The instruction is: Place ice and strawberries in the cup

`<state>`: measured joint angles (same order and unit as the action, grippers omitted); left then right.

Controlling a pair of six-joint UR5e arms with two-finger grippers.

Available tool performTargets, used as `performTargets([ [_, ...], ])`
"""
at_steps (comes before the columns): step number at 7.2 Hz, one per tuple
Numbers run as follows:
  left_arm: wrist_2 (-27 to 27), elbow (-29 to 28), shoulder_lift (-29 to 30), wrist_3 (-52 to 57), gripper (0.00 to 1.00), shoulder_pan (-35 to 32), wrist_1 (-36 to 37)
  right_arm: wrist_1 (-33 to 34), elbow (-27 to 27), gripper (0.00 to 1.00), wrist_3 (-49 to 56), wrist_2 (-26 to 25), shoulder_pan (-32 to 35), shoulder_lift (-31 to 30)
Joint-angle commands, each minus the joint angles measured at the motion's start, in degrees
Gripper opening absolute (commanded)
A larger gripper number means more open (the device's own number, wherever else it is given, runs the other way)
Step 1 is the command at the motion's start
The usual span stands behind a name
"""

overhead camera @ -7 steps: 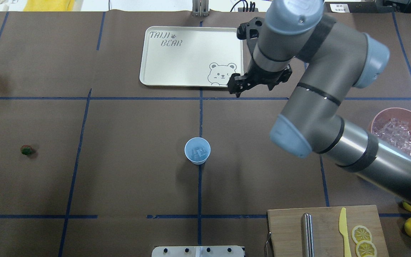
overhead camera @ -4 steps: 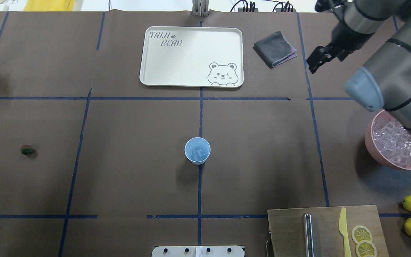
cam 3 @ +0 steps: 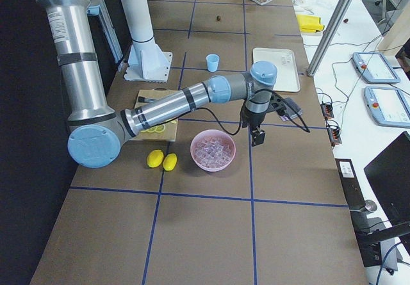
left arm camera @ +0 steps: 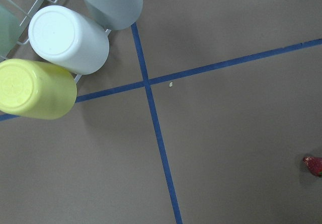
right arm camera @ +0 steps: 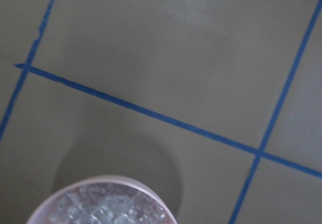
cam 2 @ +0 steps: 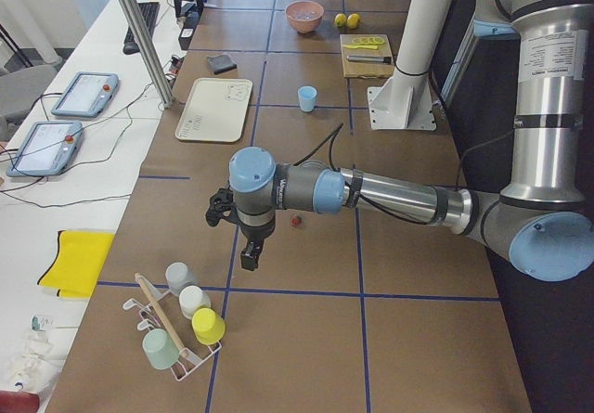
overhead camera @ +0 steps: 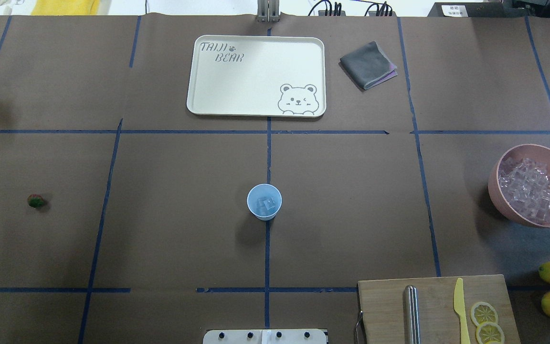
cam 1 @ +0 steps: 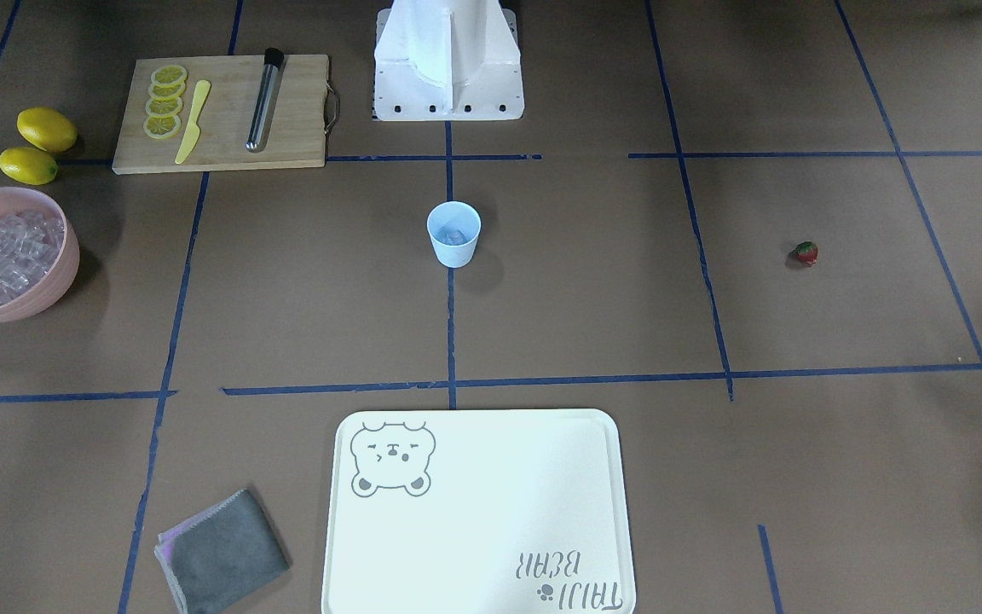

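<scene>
The cup (overhead camera: 264, 201) stands in the middle of the table (overhead camera: 351, 191) with some ice (overhead camera: 268, 204) inside (more fills the pink bowl (overhead camera: 504, 208)); the strawberry (overhead camera: 36, 201) lies well apart. The left tool (cam 2: 249, 257) hangs near the strawberry, the right tool (cam 3: 258, 136) by the bowl; the two tools are far apart.

The cup (overhead camera: 264, 201) stands alone on bare tabletop (overhead camera: 170, 191), open on every side and from above. The strawberry (overhead camera: 36, 201) lies well apart on equally bare tabletop, with nothing between the two. The tray (overhead camera: 256, 71), bowl (overhead camera: 493, 184) and board (overhead camera: 385, 301) sit far off toward the edges, outside that stretch.
</scene>
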<state>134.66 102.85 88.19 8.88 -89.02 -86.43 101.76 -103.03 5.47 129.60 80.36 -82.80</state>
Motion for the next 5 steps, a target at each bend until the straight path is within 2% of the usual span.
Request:
performTargets([
  [1,0.16,0.15,0.05,0.0,1.0,-0.01,-2.85,-0.16,0.2,1.0,7.85,0.48,7.15,-9.09],
  [3,0.25,-0.89,0.83,-0.26,1.0,0.07,-2.69,-0.16,0.29,1.0,8.42,0.57,11.99,-14.82],
  [4,0.34,-1.16,1.28,-0.79,1.0,0.08,-2.34,-0.16,0.2,1.0,8.42,0.74,13.32,-15.45],
  [5,3.38,-1.25,1.45,-5.32,1.0,0.08,-2.6,-0.16,0.03,1.0,8.25,1.44,13.33,-15.28],
])
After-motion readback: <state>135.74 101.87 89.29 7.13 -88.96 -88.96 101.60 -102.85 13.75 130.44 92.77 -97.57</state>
